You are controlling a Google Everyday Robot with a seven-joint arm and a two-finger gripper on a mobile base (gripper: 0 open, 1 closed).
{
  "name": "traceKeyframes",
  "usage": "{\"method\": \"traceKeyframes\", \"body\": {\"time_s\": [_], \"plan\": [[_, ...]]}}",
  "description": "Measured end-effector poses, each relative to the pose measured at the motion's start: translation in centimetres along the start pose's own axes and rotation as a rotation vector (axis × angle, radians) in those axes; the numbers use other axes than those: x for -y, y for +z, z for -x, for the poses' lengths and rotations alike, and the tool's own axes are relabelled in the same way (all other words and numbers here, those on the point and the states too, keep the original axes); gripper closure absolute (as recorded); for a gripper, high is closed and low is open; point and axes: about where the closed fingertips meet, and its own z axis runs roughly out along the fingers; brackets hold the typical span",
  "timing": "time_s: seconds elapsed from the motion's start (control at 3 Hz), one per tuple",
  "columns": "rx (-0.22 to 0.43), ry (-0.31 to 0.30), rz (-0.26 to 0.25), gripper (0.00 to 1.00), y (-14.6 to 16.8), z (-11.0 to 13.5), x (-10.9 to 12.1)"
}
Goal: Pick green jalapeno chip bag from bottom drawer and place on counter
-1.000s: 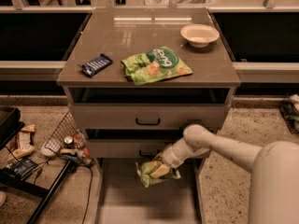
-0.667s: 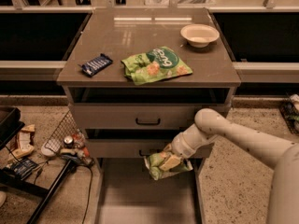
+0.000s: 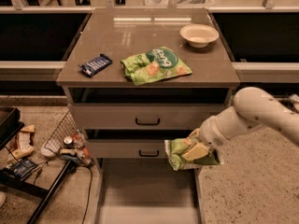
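We see the gripper (image 3: 195, 151) closed on the chip bag (image 3: 178, 150), one tan finger lying across its crumpled foil. The bag hangs in the air over the right edge of the open drawer (image 3: 145, 195), clear of the drawer floor, level with the lower of the two drawer fronts (image 3: 117, 118) and well below the table (image 3: 140, 31). We judge the picking done and the lift to the table yet to come. The hold looks shallow: the foil is slick and wrinkled, so a quick swing of the arm could let the bag slide out and drop back into the drawer or onto the floor beside it. The path up runs close to the drawer fronts and the table's overhanging front edge; if we rise too near them, the bag or the wrist could catch there and the bag be pulled loose. On top, the lime bag (image 3: 156, 65) fills the front middle, the bowl (image 3: 199, 34) sits at the right rear and the blue wrapper (image 3: 96, 64) at the left, so a careless set-down could land on the lime bag or nudge the bowl. The bare patch at the front right corner looks safest to us.
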Motion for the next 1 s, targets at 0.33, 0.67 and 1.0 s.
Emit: {"method": "traceKeyframes", "body": {"time_s": [0.33, 0.67, 1.0], "plan": [[-0.014, -0.010, -0.050, 1.00, -2.7, 1.1, -0.4], [-0.013, -0.009, -0.049, 1.00, -2.6, 1.0, -0.4], [-0.038, -0.032, -0.014, 1.00, -3.1, 2.4, 1.2]]}}
